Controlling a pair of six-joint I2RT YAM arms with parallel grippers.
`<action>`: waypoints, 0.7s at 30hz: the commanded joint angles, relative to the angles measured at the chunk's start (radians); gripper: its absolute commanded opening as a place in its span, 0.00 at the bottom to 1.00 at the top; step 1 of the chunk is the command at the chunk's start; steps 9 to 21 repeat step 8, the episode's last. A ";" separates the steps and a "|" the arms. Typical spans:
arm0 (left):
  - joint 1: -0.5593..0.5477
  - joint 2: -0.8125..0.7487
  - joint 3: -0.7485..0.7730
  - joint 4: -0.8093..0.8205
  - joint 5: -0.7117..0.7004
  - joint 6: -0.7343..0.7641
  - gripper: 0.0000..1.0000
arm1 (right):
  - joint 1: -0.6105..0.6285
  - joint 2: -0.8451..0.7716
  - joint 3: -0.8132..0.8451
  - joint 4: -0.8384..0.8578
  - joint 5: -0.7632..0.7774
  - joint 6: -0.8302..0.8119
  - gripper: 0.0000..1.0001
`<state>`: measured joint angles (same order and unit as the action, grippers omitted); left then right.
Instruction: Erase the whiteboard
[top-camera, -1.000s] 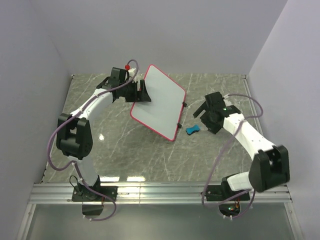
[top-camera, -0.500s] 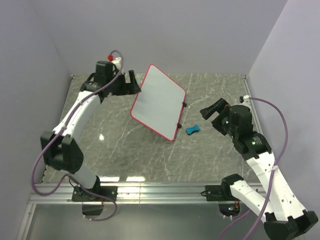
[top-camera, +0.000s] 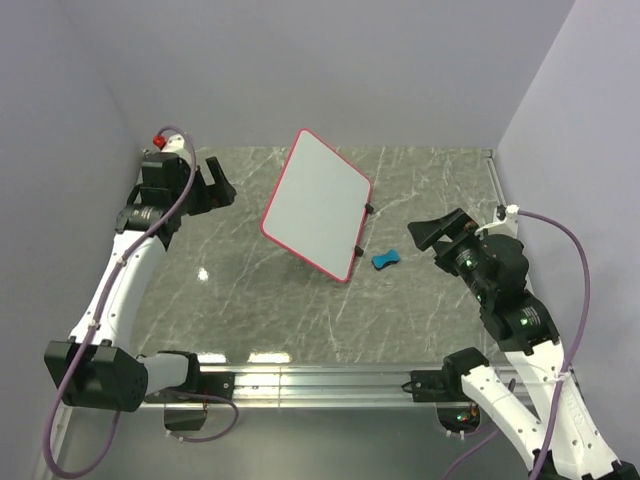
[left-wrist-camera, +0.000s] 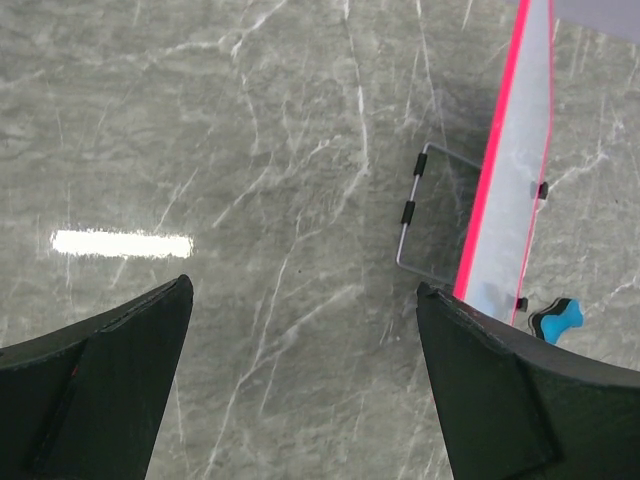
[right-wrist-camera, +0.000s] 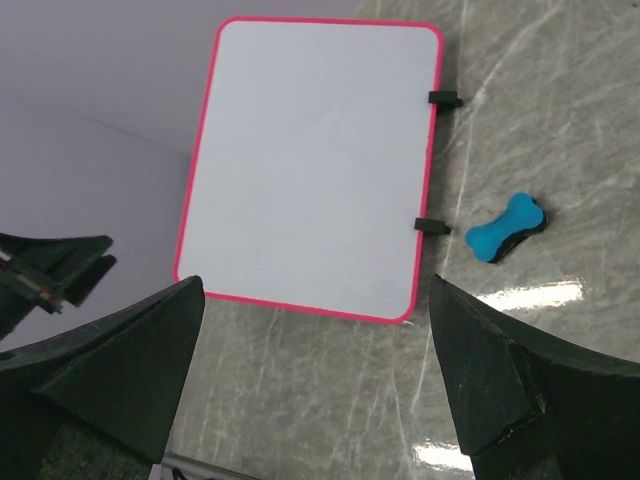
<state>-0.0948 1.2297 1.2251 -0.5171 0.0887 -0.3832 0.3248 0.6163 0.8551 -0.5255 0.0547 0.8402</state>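
The whiteboard (top-camera: 318, 203), white with a red-pink rim and black clips on its right edge, stands propped at a tilt in the middle of the marble table; its face looks blank. It shows edge-on in the left wrist view (left-wrist-camera: 515, 190) and face-on in the right wrist view (right-wrist-camera: 315, 165). A small blue eraser (top-camera: 386, 260) lies on the table just right of the board, also in the right wrist view (right-wrist-camera: 505, 228) and the left wrist view (left-wrist-camera: 557, 320). My left gripper (top-camera: 218, 187) is open and empty, well left of the board. My right gripper (top-camera: 432, 236) is open and empty, right of the eraser.
A wire stand (left-wrist-camera: 425, 215) props the board from behind. Grey walls close in the table at the back and both sides. A metal rail (top-camera: 320, 380) runs along the near edge.
My left gripper has drawn back leftward from the board's left edge and stands apart from it. My right gripper has risen higher above the table. The board and eraser stay put.
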 joint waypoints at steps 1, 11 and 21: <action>0.003 -0.030 -0.029 0.032 -0.020 -0.019 1.00 | 0.003 0.000 -0.005 0.053 -0.030 -0.013 1.00; 0.004 -0.042 -0.044 0.034 -0.018 -0.028 1.00 | 0.005 0.051 0.047 -0.037 0.025 -0.023 1.00; 0.004 -0.042 -0.044 0.034 -0.018 -0.028 1.00 | 0.005 0.051 0.047 -0.037 0.025 -0.023 1.00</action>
